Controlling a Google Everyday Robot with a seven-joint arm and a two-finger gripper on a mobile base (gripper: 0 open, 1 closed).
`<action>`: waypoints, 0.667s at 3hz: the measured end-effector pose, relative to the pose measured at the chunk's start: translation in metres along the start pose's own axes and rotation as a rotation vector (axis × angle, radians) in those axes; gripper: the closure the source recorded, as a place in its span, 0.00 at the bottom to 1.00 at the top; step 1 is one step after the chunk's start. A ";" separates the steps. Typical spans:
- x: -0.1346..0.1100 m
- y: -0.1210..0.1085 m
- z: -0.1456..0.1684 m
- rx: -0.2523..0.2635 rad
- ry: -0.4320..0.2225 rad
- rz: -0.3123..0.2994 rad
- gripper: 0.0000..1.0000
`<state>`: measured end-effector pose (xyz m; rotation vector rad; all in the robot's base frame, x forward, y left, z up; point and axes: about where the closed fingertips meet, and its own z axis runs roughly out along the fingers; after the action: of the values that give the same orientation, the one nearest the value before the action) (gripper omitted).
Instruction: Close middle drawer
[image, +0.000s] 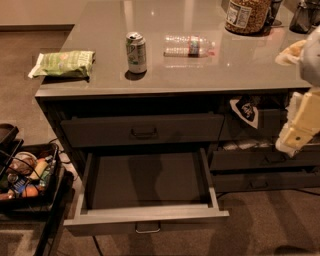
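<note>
The middle drawer (145, 214) stands pulled far out at the lower centre, with a bare grey inside, a lighter rim and a small metal loop handle (148, 229) on its front. Above it, the slimmer top drawer front (142, 129) sits slightly out. My gripper (300, 125) is at the right edge of the view, a cream and white shape hanging in front of the counter's right side. It is well to the right of the open drawer, above it, and touches nothing.
On the grey counter (200, 75) are a green chip bag (64, 63), a soda can (136, 52), a lying water bottle (189, 46) and a jar (246, 15). More dark drawers (265, 159) are on the right. A black basket of items (25, 175) stands on the floor at left.
</note>
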<state>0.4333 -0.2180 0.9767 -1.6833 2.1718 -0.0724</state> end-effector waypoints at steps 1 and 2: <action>0.013 0.020 0.010 0.041 -0.124 -0.003 0.00; 0.042 0.036 0.056 0.056 -0.274 0.043 0.00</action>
<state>0.4099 -0.2366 0.9035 -1.5164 1.9822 0.1023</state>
